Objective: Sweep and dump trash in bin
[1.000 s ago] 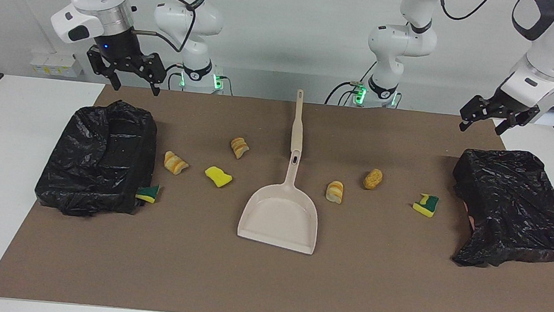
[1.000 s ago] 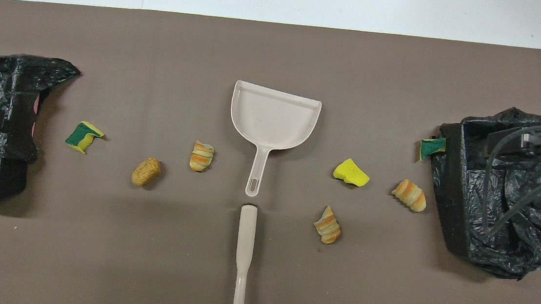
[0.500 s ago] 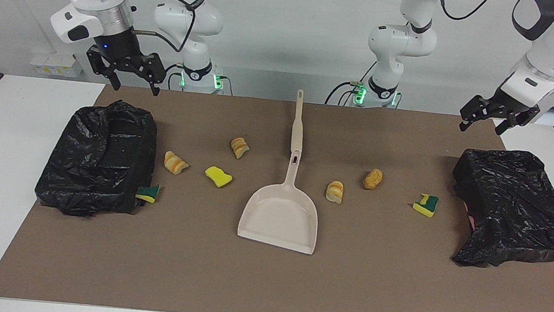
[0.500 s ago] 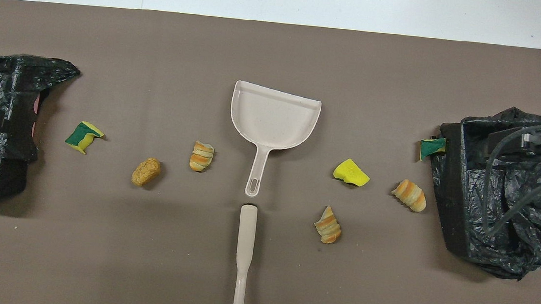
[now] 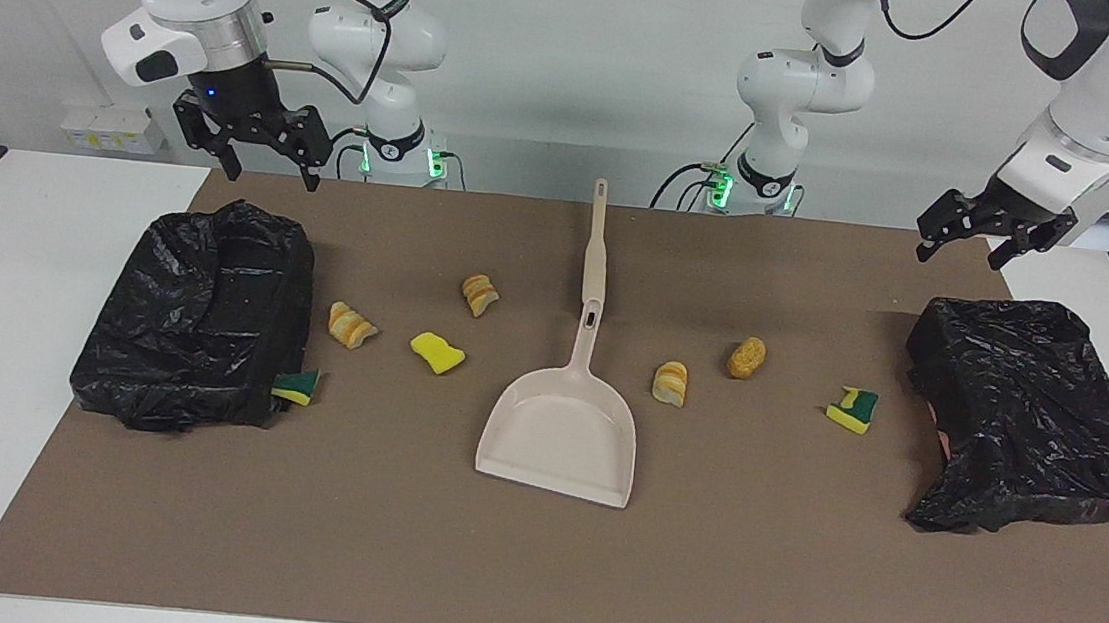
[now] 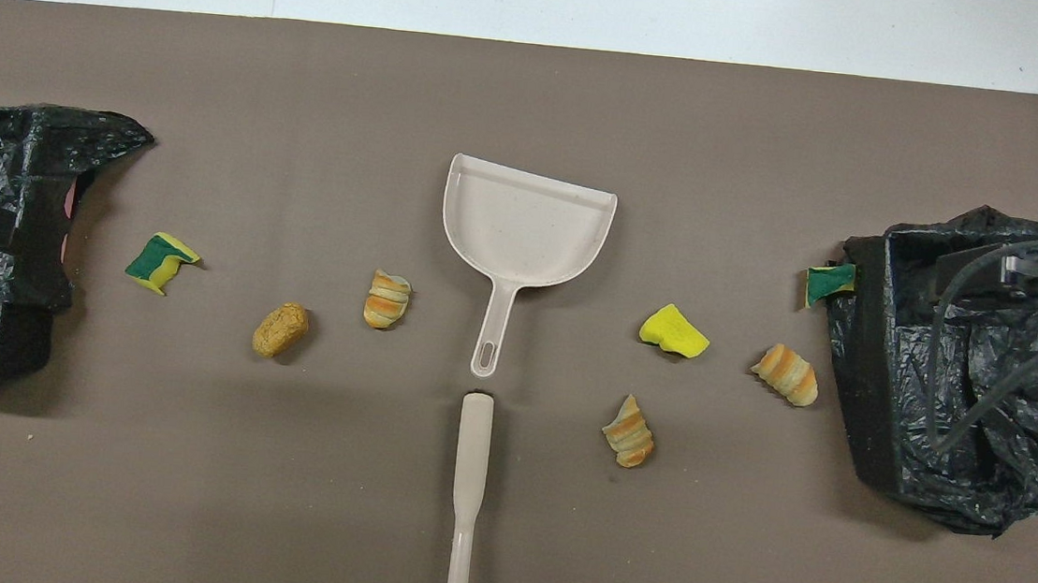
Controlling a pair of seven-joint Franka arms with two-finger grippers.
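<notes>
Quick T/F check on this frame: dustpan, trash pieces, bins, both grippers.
1. The beige plastic dustpan lies on the brown mat, held by nobody. True.
2. The right gripper grips the dustpan's handle. False: it hangs open near the black bag-lined bin at the right arm's end.
3. A green-and-yellow sponge piece lies against that bin. True.
4. All trash is already binned. False: striped bread-like chunks and sponge bits lie on the mat.
5. The left gripper is shut on a sponge. False: open, empty.
</notes>
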